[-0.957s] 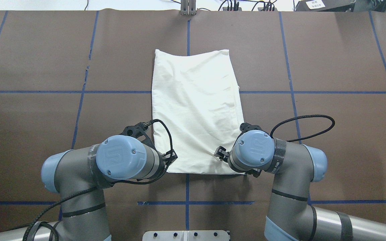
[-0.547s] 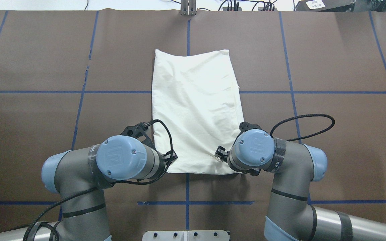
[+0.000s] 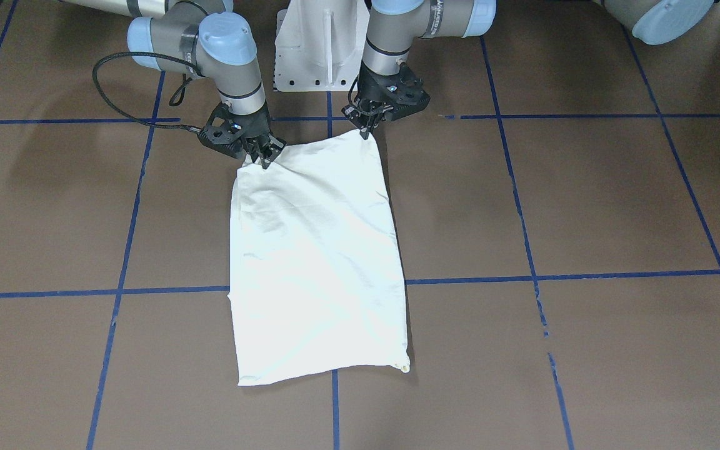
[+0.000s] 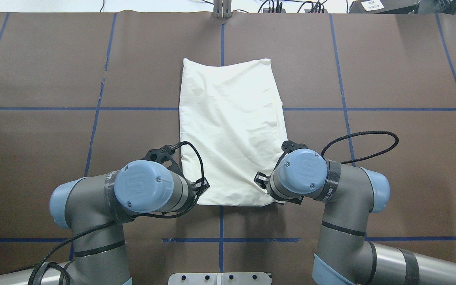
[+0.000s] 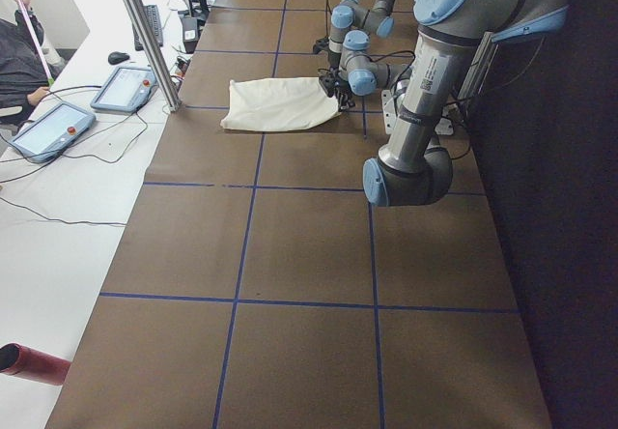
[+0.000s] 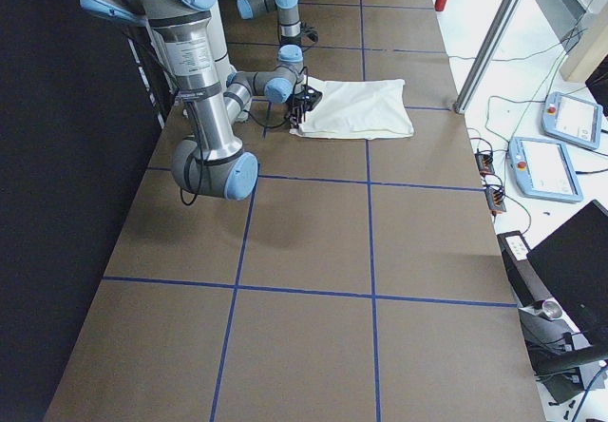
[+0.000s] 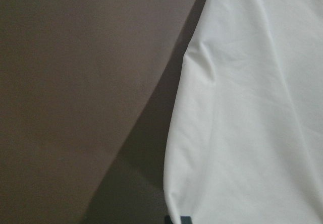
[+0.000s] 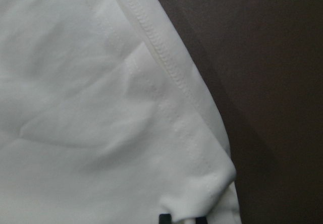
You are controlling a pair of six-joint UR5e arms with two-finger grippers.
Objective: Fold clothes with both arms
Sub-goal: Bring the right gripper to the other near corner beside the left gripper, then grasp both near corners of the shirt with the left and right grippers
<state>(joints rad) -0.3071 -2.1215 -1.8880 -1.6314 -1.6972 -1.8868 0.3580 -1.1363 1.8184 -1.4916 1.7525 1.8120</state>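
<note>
The clothes (image 4: 232, 126) lie flat as a long folded rectangle, plain cream side up, on the brown table; no print shows. My left gripper (image 3: 365, 130) stands at the near corner on my left, fingers together on the cloth's (image 3: 316, 262) edge. My right gripper (image 3: 264, 159) is closing on the other near corner, which is drawn slightly inward. In the overhead view both wrists hide the fingertips. Each wrist view is filled by cream cloth (image 7: 252, 108) (image 8: 101, 108) against the dark table, with a hem seam in the right one.
The white pedestal base (image 4: 220, 278) sits at the near table edge between the arms. Blue tape lines (image 4: 220, 239) grid the brown surface. A metal post (image 5: 145, 33) and control tablets (image 5: 48, 129) stand on the white side table, where a person (image 5: 19, 62) sits.
My right wrist has shifted a little up and away from me, and the cloth's near right corner has pulled inward with it. The left arm has barely moved.
</note>
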